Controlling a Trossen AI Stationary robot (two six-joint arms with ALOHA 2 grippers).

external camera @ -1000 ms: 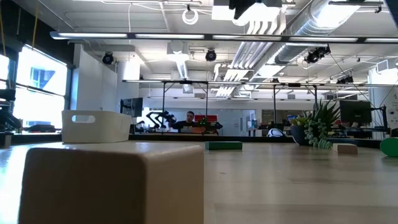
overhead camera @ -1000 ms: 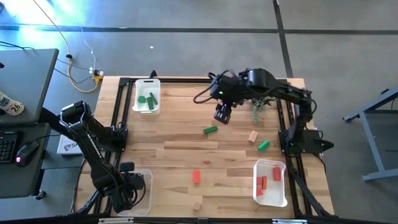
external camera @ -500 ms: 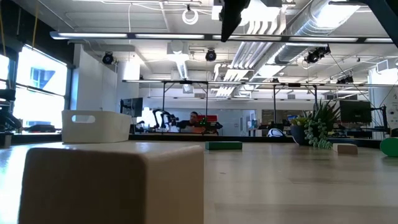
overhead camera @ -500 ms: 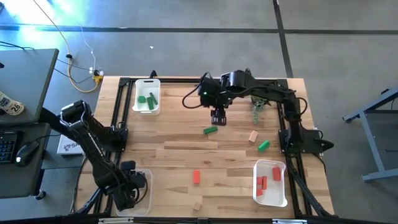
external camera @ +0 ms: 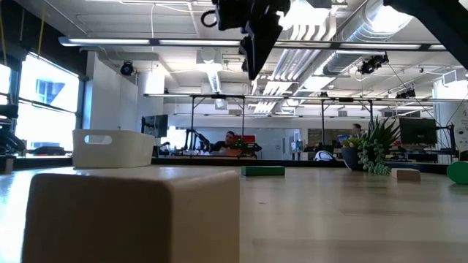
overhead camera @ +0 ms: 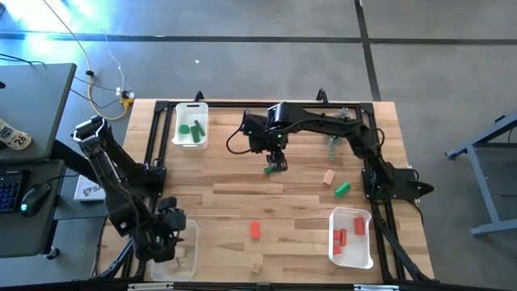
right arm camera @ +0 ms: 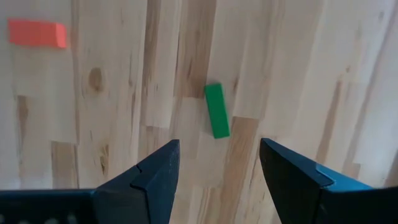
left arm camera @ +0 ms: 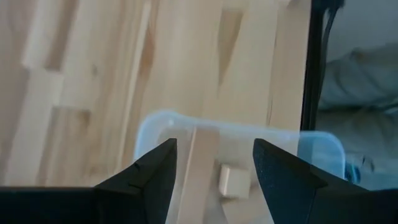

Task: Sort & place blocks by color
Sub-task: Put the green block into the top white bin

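The left claw hangs open over the clear tray at the worktop's near left corner, and its wrist view shows a tan cube lying loose in that tray between the spread fingers, so nothing is held there. Going rightward from that tray, a tan block sits by the near edge and a red block lies just beyond it, both still unsorted. The right claw hovers above mid-worktop with its fingers apart and empty, directly over the green bar, which lies flat on the wood and is partly hidden under the claw from above. That bar looks like the step in hand. To do it well, I would turn the wrist so the fingers straddle the bar's narrow width, since it sits slightly skewed between them, then descend straight and close only once the tips flank it near the wood. The green tray stands at the far left corner, well away from the bar. Farther right, a tan piece and a green bar wait, and the red tray is nearest the right edge.
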